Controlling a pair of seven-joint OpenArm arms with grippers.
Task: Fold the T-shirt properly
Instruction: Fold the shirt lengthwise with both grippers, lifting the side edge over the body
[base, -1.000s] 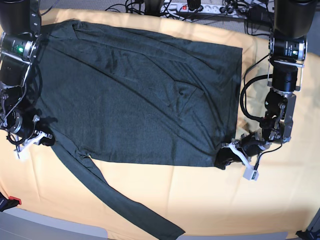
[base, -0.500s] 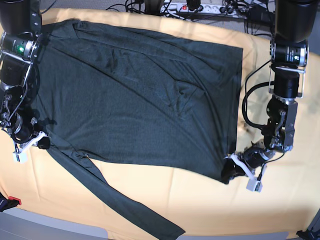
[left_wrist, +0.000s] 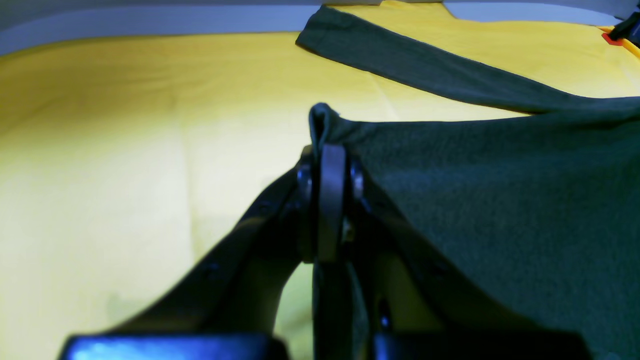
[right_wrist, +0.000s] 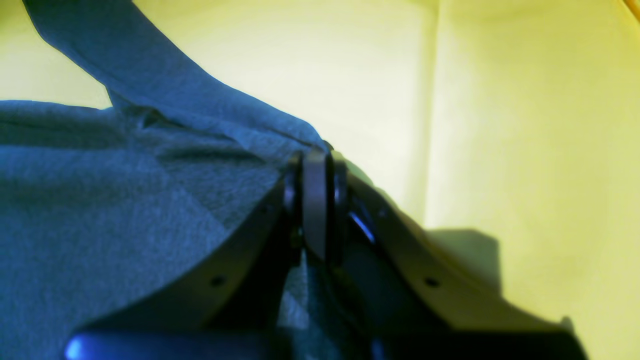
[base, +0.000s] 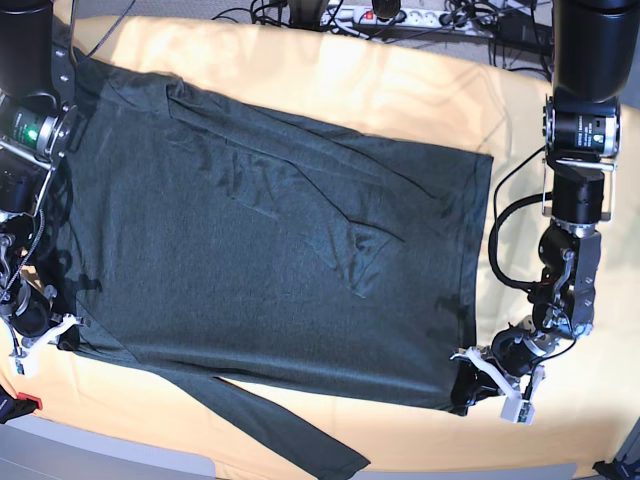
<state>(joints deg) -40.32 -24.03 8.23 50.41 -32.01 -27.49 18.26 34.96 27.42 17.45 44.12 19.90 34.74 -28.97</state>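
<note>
T-shirt (base: 270, 240): spread flat across the centre of the base view, filling most of the bench; one long sleeve (base: 270, 430) trails toward the lower centre edge.
Left pincer (base: 470, 385): lower right of the frame, jaws together and clamped on the shirt's lower right corner; the wrist view shows a fold of fabric standing up between the jaws.
Right pincer (base: 62, 335): lower left of the frame, jaws together and clamped on the shirt's lower left corner.
Change: both pincers sit lower in the frame than a second ago, and the near hem has travelled down with them; the far edge has also slid down, exposing more cloth at the top.
Meaning: judged a drag toward the near edge to straighten the shirt; no fold laid yet.
Yellow-orange cloth (base: 400, 100): covers the bench under the shirt.
Power strip (base: 375, 15): upper centre, beyond the cloth.
</note>
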